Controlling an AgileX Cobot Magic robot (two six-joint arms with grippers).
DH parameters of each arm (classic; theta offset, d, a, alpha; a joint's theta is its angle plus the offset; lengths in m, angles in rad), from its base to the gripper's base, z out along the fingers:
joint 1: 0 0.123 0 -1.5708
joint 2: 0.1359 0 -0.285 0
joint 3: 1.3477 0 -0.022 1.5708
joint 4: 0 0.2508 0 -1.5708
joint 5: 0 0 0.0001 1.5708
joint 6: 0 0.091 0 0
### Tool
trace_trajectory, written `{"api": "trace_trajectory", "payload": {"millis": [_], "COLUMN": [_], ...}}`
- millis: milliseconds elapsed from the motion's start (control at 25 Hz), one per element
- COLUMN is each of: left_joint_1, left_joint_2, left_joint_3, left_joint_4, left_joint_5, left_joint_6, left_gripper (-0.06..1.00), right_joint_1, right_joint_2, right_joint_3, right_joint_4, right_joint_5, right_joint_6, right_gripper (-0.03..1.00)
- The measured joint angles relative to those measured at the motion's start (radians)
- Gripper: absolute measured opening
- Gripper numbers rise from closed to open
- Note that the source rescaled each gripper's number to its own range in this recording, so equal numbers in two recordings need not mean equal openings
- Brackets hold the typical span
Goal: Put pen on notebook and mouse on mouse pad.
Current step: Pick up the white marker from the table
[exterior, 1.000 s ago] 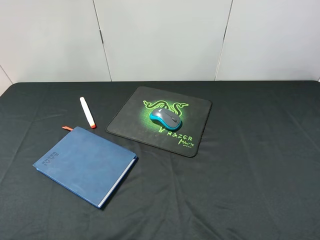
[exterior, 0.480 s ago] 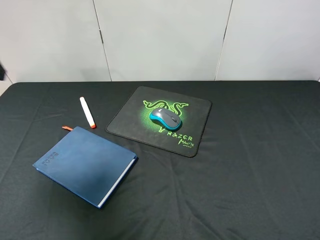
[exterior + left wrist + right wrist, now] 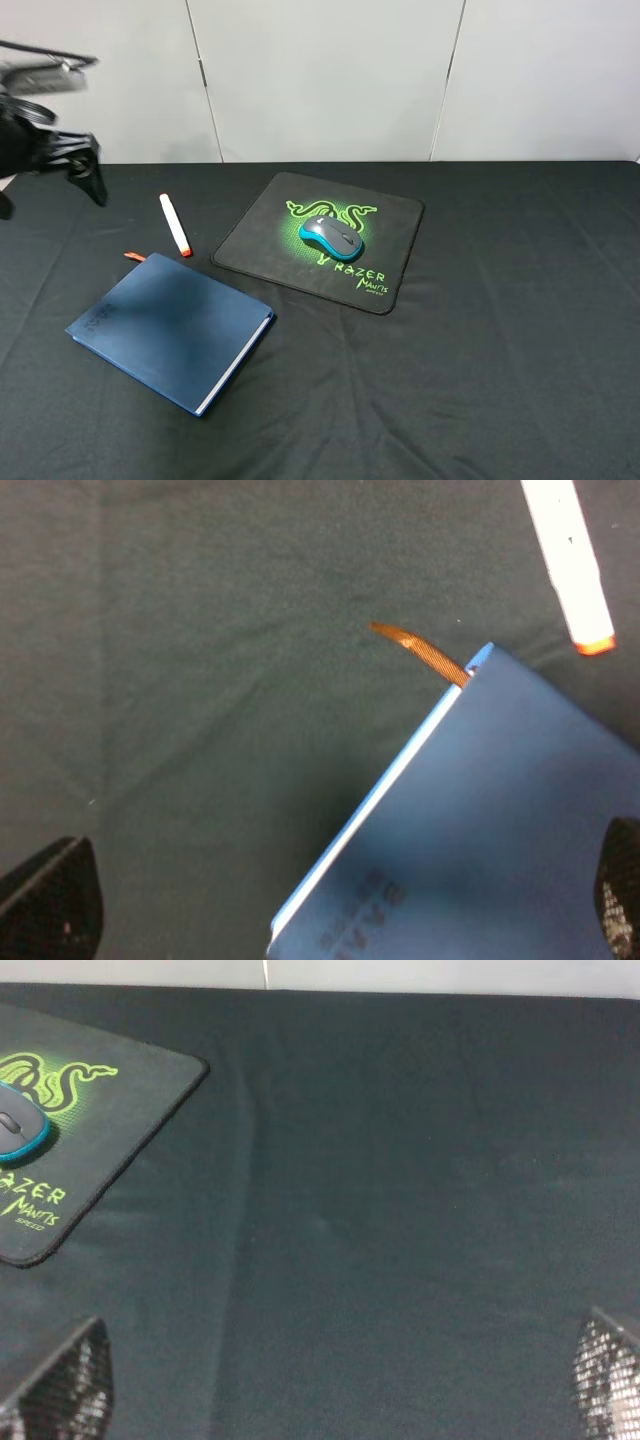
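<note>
1. black tablecloth (image 3: pixel 500 350): covers the whole table i am working over.
2. razer mouse pad (image 3: pixel 395 225): lies flat at centre frame in the high view, turned at a slight angle.
3. dark blue notebook (image 3: pixel 170 330): closed, lower left of the frame, close to the pad.
4. left gripper (image 3: pixel 52 200): blurred at the upper left edge, above the cloth. my wrist view shows its fingers spread wide with nothing between them.
5. right gripper (image 3: pixel 335 1380): seen only on its own wrist camera, fingers wide apart and empty over bare cloth.
6. pen (image 3: pixel 175 224): on the cloth, not the notebook. its orange cap end is near the notebook's far corner, not touching.
7. mouse (image 3: pixel 331 238): sits on the pad's green logo.
8. orange ribbon bookmark (image 3: pixel 420 652): pokes out of that far corner.
</note>
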Motion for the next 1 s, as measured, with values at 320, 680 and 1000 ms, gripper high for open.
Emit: {"api": "trace_trajectory", "payload": {"millis": [320, 680, 1000], "left_joint_1": [-0.005, -0.114, -0.144], "left_joint_2": [0.254, 0.44, 0.555], "left_joint_3": [-0.183, -0.362, -0.443], "left_joint_4": [-0.001, -0.001, 0.0], "left_joint_5": [-0.004, -0.004, -0.005], "left_joint_6": [-0.027, -0.096, -0.176], "left_gripper": [0.97, 0.97, 0.97], "right_joint_1": [0.0, 0.0, 0.0], "right_joint_2": [0.0, 0.0, 0.0], "right_joint_3": [0.0, 0.0, 0.0], "right_joint_4": [0.0, 0.001, 0.002], "right_joint_5": [0.0, 0.0, 0.0], "right_joint_6": [0.0, 0.0, 0.0], "right_gripper": [1.0, 1.0, 1.0]}}
